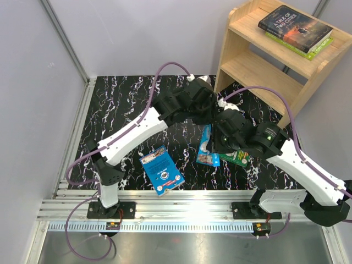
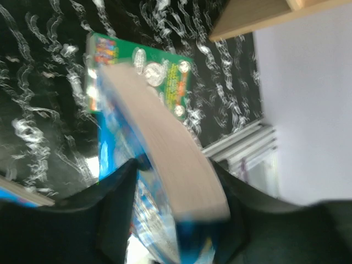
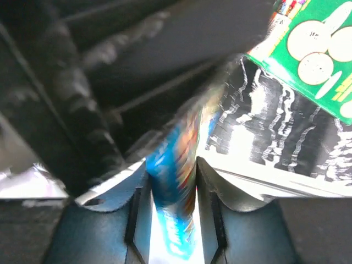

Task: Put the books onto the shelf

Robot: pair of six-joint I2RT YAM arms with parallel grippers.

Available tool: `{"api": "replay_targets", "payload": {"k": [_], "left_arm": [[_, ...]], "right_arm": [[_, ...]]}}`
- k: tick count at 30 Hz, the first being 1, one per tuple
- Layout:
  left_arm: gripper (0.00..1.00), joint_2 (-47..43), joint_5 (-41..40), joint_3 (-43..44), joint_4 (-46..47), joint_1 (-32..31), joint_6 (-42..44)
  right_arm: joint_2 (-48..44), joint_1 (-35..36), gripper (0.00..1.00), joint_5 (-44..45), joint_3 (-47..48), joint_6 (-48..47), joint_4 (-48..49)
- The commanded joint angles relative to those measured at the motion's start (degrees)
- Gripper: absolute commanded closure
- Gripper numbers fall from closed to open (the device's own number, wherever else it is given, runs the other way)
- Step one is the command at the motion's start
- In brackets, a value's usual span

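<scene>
Books number five. Leftmost, a blue paperback (image 1: pixel 160 170) lies flat on the black marbled table (image 1: pixel 110 110), well apart from both grippers. At centre, an illustrated blue-covered book (image 1: pixel 207 146) is held up in the air. The left gripper (image 2: pixel 173 184) straddles its page block, though blur hides whether it presses. The right gripper (image 3: pixel 171 170) is clamped on its cover edge. A green coin-cover book (image 1: pixel 239 159) lies flat on the table, under the right arm. On top of the single wooden shelf (image 1: pixel 247 66), a dark novel (image 1: pixel 294 25) rests on a lime-green book (image 1: pixel 316 50).
</scene>
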Motion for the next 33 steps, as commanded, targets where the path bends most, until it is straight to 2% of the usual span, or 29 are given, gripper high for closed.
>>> {"api": "replay_targets", "payload": {"k": [1,2,3,5,6,11,15,18,20,22,23,24,27,29,33], "left_arm": [[0.36,-12.11,3.93,-0.32,-7.3,1.9,8.26],[0.22,-14.73,3.84,-1.37,-7.13,2.17,8.62],[0.15,-16.5,2.18,-4.16,-6.61,2.95,9.4],[0.06,-21.23,1.11,-6.81,-6.16,4.62,9.67],[0.05,-22.57,1.29,-9.0,-5.99,7.33,9.5],[0.03,-29.78,4.89,-14.64,-6.16,17.36,10.11],[0.01,-32.78,6.02,-20.53,-3.27,21.67,13.97],[0.01,-31.29,15.15,-24.31,-0.46,22.65,15.3],[0.01,-30.06,22.44,-27.03,1.91,22.91,14.34],[0.01,-29.79,27.8,-32.3,6.83,23.53,11.27],[0.02,-29.79,28.87,-34.23,8.76,23.7,10.3],[0.03,-29.53,29.58,-37.73,11.57,24.05,8.9],[0.07,-26.28,29.76,-40.05,11.51,24.41,9.75],[0.1,-23.83,30.47,-40.66,11.42,24.23,10.9],[0.12,-18.91,31.0,-41.2,12.56,23.18,10.99]], "right_arm": [[-2.16,-2.81,1.0,12.03,2.39,14.39,-3.73],[-2.07,-2.81,1.0,13.27,3.09,15.19,-4.7],[-1.9,-2.81,1.0,14.68,4.75,15.9,-6.79],[-0.93,-2.81,1.0,18.9,6.78,17.13,-8.56],[-0.49,-2.81,1.0,20.3,9.05,17.57,-10.4],[3.81,-2.81,1.0,31.38,14.52,18.98,-13.32],[5.92,-3.33,1.0,35.0,13.82,10.91,-3.69],[8.21,-3.78,1.0,31.15,14.17,5.99,2.73],[7.86,-3.78,1.0,21.41,12.34,1.94,8.36],[4.72,-3.69,1.0,11.59,7.69,1.23,17.94],[3.13,-3.77,1.0,9.96,6.01,2.01,20.58],[1.38,-3.78,1.0,9.08,3.13,2.8,25.04],[-5.22,-3.78,1.0,9.94,1.34,4.3,28.77],[-7.43,-3.78,1.0,11.61,2.91,3.52,28.08],[-5.77,-3.78,1.0,11.18,10.02,1.49,22.47]]}}
